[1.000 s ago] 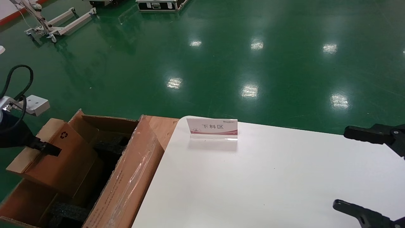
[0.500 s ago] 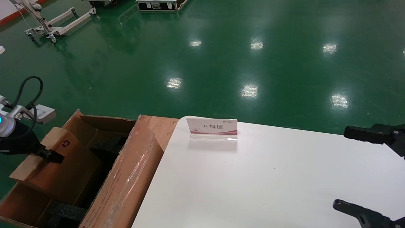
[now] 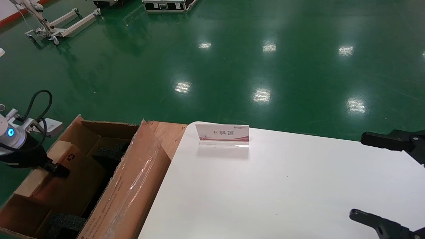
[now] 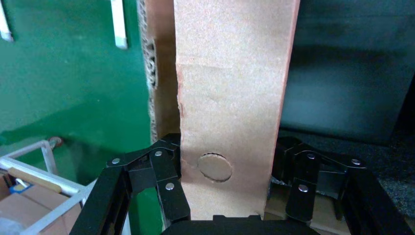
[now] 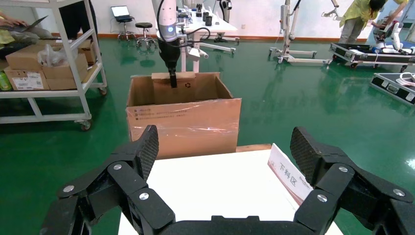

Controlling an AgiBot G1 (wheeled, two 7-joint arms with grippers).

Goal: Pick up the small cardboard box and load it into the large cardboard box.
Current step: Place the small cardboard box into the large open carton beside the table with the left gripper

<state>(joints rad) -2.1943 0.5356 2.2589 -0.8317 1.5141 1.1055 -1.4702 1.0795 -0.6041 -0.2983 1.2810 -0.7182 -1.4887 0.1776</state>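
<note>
Basically left pincer point(image 3: 58, 170) is clamped across the thin edge of the small cardboard box point(image 3: 64, 181), one finger on each broad face, as the left wrist view shows point(image 4: 230, 196). Small box hangs on edge, tilted, already down between the walls of the large cardboard box point(image 3: 132, 186), recycling mark near its upper corner. Held edge-on probably so it slips into the narrow gap between the black foam pads point(image 3: 109, 153) rather than lying across them. Large box sits on the floor just beside the white worktop point(image 3: 282, 192), flaps up, taped flap toward the worktop. Judgement: loading nearly done, release not yet made; risk is the box catching on foam or a flap. Right pincer point(image 3: 385, 179) idles over the worktop's right side, fingers spread wide, holding nothing. White sign stand point(image 3: 222, 134) sits at the worktop's far edge, not involved.
</note>
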